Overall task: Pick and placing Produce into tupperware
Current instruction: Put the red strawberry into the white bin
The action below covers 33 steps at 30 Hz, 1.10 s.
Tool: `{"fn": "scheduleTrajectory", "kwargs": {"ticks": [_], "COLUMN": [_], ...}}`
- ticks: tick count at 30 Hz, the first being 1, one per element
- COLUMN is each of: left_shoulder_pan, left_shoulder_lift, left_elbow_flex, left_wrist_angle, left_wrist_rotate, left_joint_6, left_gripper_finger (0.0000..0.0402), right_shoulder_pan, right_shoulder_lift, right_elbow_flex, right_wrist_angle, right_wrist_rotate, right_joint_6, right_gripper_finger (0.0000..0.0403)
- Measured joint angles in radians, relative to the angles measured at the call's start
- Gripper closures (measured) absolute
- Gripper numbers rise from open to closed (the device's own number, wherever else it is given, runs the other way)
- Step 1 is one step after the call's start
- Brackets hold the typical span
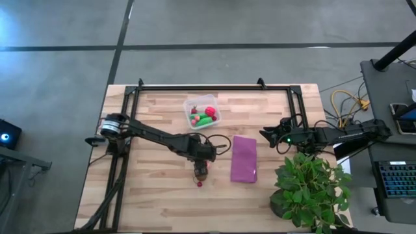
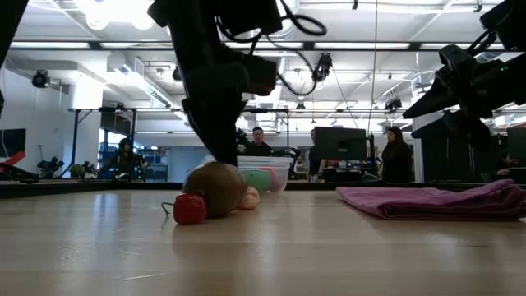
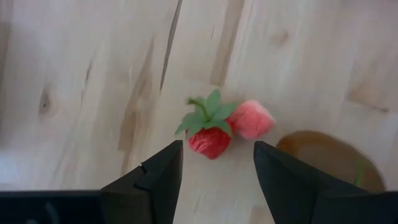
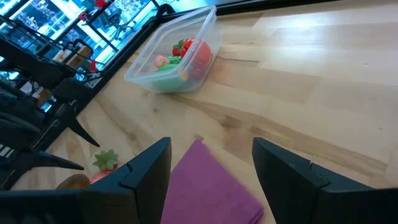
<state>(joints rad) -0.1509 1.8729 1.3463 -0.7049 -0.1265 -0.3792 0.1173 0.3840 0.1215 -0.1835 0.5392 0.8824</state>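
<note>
The clear square tupperware [image 1: 201,112] stands on the far middle of the table, with red and green produce inside [image 4: 177,53]. A brown oval [image 2: 215,187], a small red strawberry with a green top [image 3: 210,137] and a pink bit [image 3: 252,118] lie together on the wood near the table's middle. My left gripper [image 3: 217,162] hovers open just above them [image 1: 201,162], and the strawberry shows between its fingers. My right gripper [image 4: 211,165] waits open at the right side [image 1: 266,134], above the table.
A purple cloth [image 1: 244,158] lies flat to the right of the loose produce. A potted plant [image 1: 309,188] stands at the near right corner. A black frame [image 1: 195,88] runs along the far and left edges. People stand in the room beyond the table.
</note>
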Motion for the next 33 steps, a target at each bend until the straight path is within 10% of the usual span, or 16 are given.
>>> {"fn": "scheduleTrajectory", "kwargs": {"ticks": [33], "left_shoulder_pan": [-0.005], "left_shoulder_lift": [0.013], "left_elbow_flex": [-0.118], "left_wrist_angle": [0.192], "left_wrist_rotate": [-0.037], "left_joint_6": [-0.089], "left_gripper_finger": [0.022], "right_shoulder_pan": [0.0], "right_shoulder_lift": [0.0], "right_elbow_flex": [0.0], "right_wrist_angle": [0.0], "right_wrist_rotate": [0.003], "right_joint_6": [-0.004], "right_gripper_finger": [0.0186]}}
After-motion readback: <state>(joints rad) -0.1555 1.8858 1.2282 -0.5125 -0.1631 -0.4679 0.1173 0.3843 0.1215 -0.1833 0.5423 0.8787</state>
